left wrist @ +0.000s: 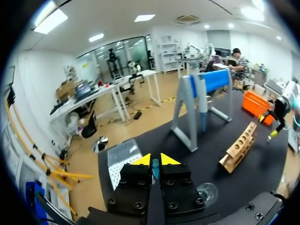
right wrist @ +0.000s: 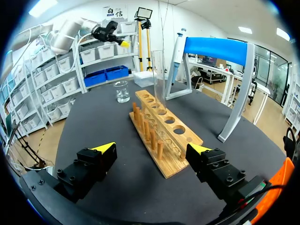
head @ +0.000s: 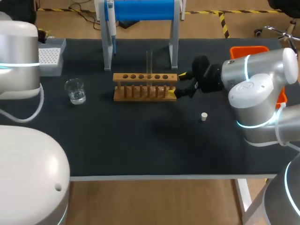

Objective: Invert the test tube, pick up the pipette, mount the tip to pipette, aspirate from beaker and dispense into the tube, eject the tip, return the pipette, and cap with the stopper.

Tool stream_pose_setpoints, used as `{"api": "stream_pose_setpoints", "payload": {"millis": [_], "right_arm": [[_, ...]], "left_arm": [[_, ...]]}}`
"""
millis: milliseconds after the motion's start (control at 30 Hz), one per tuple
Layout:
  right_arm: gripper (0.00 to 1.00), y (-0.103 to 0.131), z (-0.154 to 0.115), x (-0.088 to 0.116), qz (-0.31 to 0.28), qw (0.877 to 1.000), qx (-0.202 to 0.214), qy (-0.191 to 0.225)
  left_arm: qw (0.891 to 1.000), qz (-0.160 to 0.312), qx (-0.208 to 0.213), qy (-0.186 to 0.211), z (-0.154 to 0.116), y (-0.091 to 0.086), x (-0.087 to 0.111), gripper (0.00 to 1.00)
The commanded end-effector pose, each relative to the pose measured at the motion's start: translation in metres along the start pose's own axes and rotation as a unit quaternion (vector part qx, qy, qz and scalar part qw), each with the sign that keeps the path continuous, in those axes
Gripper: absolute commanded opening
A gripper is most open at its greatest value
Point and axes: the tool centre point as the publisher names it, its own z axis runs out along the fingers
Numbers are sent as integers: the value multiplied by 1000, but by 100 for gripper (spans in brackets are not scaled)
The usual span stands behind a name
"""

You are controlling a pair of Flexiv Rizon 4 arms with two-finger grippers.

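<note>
A clear test tube [head: 149, 62] [right wrist: 158, 77] stands upright in the wooden rack [head: 145, 87] [right wrist: 165, 136] [left wrist: 239, 147]. My right gripper [head: 177, 85] [right wrist: 153, 151] is open at the rack's right end, one finger on each side and neither touching the wood. The pipette [head: 111, 26] [right wrist: 175, 52] hangs on the blue-topped stand [head: 140, 9] [left wrist: 201, 91]. A glass beaker [head: 75, 91] [right wrist: 122, 91] [left wrist: 206, 192] holding clear liquid sits to the left. Near my right arm lies a small white stopper [head: 204, 116]. My left gripper [left wrist: 155, 161] is shut on a thin bluish thing, raised above the tip box [head: 50, 57] [left wrist: 123, 158].
An orange bin [head: 255, 50] [left wrist: 257, 101] stands at the back right, partly behind my right arm. The stand's grey legs [head: 174, 44] rise just behind the rack. The black mat [head: 140, 140] covers the table.
</note>
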Motion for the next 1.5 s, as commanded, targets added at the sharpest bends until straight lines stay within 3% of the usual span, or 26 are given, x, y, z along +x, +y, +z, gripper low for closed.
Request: {"api": "stream_pose_setpoints", "payload": {"millis": [33, 233, 467, 1233, 1500], "right_arm": [[100, -1, -1, 0, 0, 1000, 0, 1], [100, -1, -1, 0, 0, 1000, 0, 1], [100, -1, -1, 0, 0, 1000, 0, 1], [100, -1, -1, 0, 0, 1000, 0, 1], [100, -1, -1, 0, 0, 1000, 0, 1]], "left_arm": [[996, 58, 13, 73, -38, -15, 35, 0], [984, 119, 5, 130, -71, -38, 104, 0], [959, 167, -39, 225, -87, -54, 190, 0], [959, 167, -39, 225, -87, -54, 190, 0], [927, 206, -62, 308, -86, -61, 257, 0]]}}
